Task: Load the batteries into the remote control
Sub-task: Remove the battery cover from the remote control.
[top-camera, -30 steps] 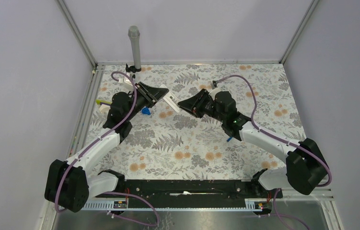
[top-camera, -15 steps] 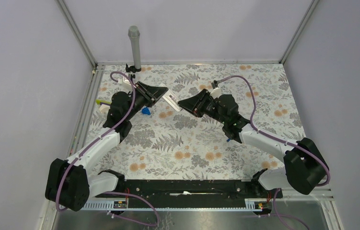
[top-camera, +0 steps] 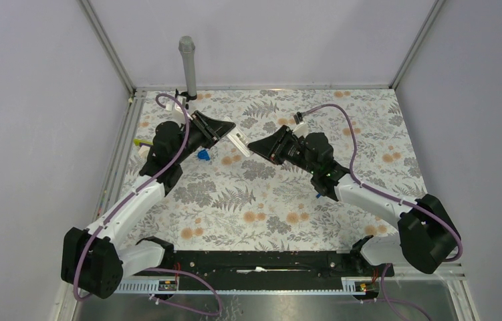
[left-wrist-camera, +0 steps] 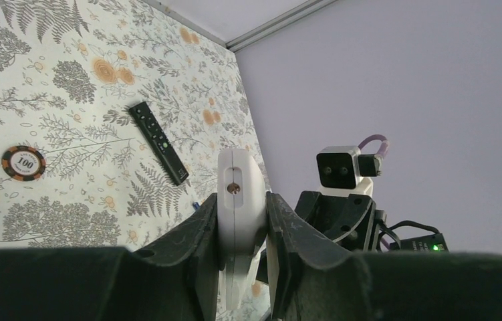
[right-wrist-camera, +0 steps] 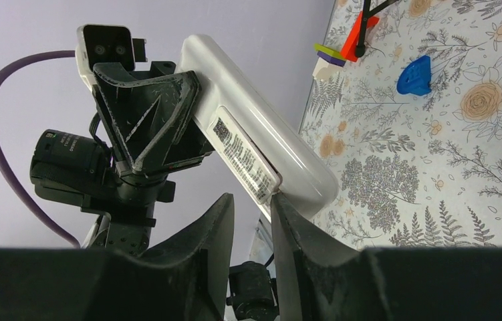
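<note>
**A:** How does the white remote (top-camera: 238,142) look, and where is it?

**B:** It is slim and white, with rounded edges. On one flat side there is a label with small print and a square code. It is not lying on the table (top-camera: 268,221). It is in the air above the far middle part, tilted, between the two hands.

**A:** And the batteries?

**B:** I see only one tiny blue battery (top-camera: 319,194). It lies on the table just beside the right forearm and is too small to tell more.

**A:** How are the arms placed?

**B:** The left arm reaches forward along the left side and turns inward, so the left hand (top-camera: 223,132) points to the right. The right arm reaches forward and to the left. The right hand (right-wrist-camera: 252,204) points at the free end of the white remote.

**A:** What do the hands hold?

**B:** The left hand is closed on the white remote, one finger on each side, near one end. The fingers of the right hand are a little apart, and I see nothing between them. One fingertip (right-wrist-camera: 280,200) is at the edge of the label and seems to touch it.

**A:** Anything else close by?

**B:** A blue blob-shaped piece (top-camera: 202,155) lies on the table near the left hand. A black remote (left-wrist-camera: 159,142) lies flat near a round chip (left-wrist-camera: 23,162).
</note>
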